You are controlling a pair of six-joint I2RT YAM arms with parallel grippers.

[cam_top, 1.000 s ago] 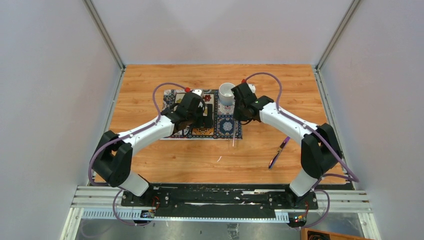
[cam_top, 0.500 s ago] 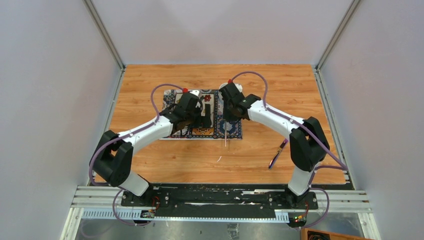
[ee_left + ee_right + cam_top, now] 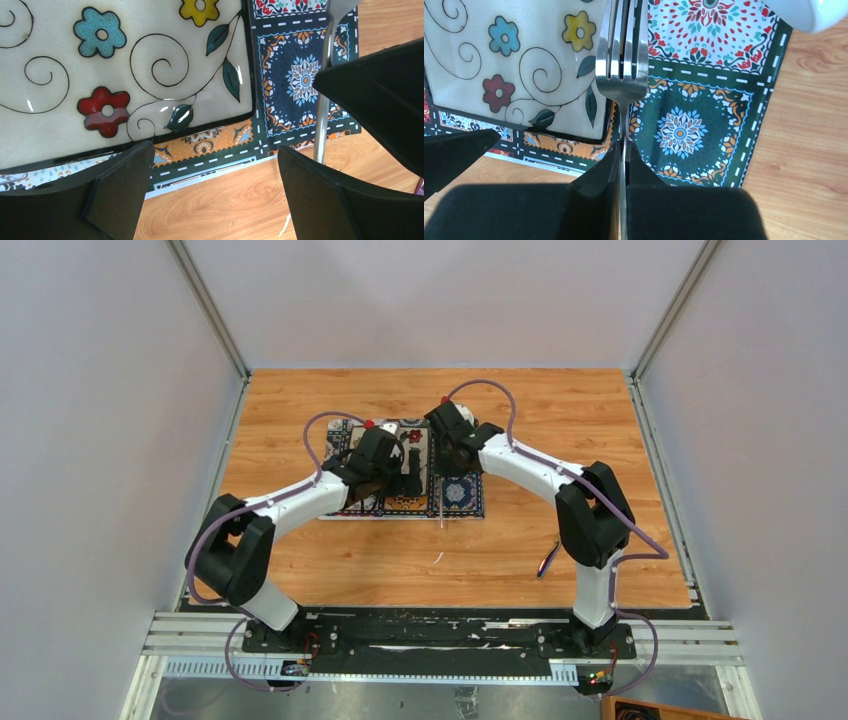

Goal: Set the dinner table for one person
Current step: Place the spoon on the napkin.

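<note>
My right end effector [image 3: 622, 150] is clamped tight on the neck of a metal fork [image 3: 621, 65], with the tines sticking out ahead of my fingers. From my right wrist, the tines sit over the right edge of the plate [image 3: 524, 65] and the strip of placemat [image 3: 684, 130] just beside it. I cannot tell whether the fork touches either one. From above, the handle runs back toward the near edge of the mat.

My left end effector [image 3: 215, 170] is spread wide with nothing in it. It hangs over the near right corner of the plate, and the fork's handle shows as a bright bar beside its right finger.

The plate is cream with a black rim, painted with flowers and curling vines, and it lies on the colourful tiled placemat. A white cup [image 3: 809, 12] stands at the mat's far right corner.

The table [image 3: 400, 550] is the wide orange-brown wooden top under everything. The placemat lies flat on it, around the middle, slightly to the far side.
</note>
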